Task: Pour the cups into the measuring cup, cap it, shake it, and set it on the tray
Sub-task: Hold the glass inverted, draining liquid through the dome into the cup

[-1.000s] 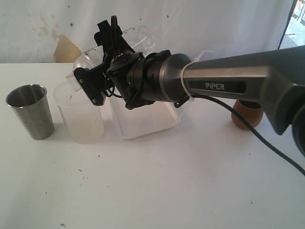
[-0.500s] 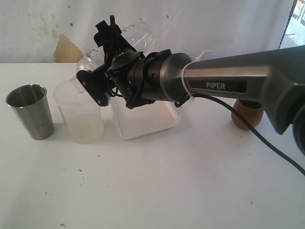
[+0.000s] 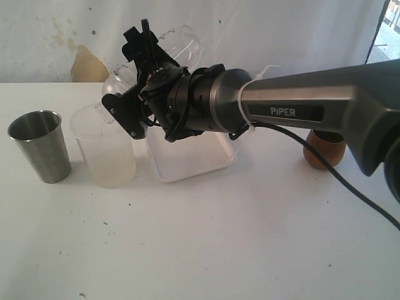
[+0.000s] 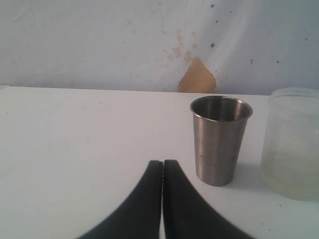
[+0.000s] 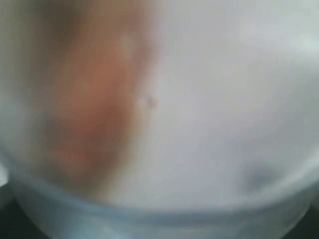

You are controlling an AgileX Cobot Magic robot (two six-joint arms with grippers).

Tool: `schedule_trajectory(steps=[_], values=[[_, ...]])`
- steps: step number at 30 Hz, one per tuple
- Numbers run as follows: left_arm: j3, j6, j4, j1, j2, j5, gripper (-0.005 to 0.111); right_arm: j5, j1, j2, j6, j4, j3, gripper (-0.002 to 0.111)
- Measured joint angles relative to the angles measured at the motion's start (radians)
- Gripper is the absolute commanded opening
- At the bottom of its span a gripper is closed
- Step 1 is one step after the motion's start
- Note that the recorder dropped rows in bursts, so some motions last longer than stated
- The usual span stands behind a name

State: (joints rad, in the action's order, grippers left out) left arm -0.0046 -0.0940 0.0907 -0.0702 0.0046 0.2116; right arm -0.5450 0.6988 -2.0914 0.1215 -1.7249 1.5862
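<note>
Gripper on the right (image 3: 130, 75) clasps the tilted clear cup (image 3: 182, 42) near frosted cup (image 3: 105, 153); left gripper (image 4: 162, 164) clenched, empty.

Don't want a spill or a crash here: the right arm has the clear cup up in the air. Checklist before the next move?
1. Right gripper holds clear cup off the table, tilted: ok.
2. Frosted cup close by that gripper; clearance: cannot tell.
3. Steel tumbler upright, untouched: ok; contents: cannot tell.
4. Wooden cup partly hidden behind the right arm; contents: cannot tell.
5. Left gripper shut, empty, short of the tumbler; must open before a grasp: not ok.
6. Right wrist view blurred by a close translucent surface: not ok.
</note>
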Motion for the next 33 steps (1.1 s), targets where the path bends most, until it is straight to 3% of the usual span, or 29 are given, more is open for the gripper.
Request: schedule_trajectory(steps=[33], values=[[0.0,0.0,0.0,0.0,0.0,0.0,0.001,-0.021,0.0,0.0,0.028,-0.002,0.0,0.0]])
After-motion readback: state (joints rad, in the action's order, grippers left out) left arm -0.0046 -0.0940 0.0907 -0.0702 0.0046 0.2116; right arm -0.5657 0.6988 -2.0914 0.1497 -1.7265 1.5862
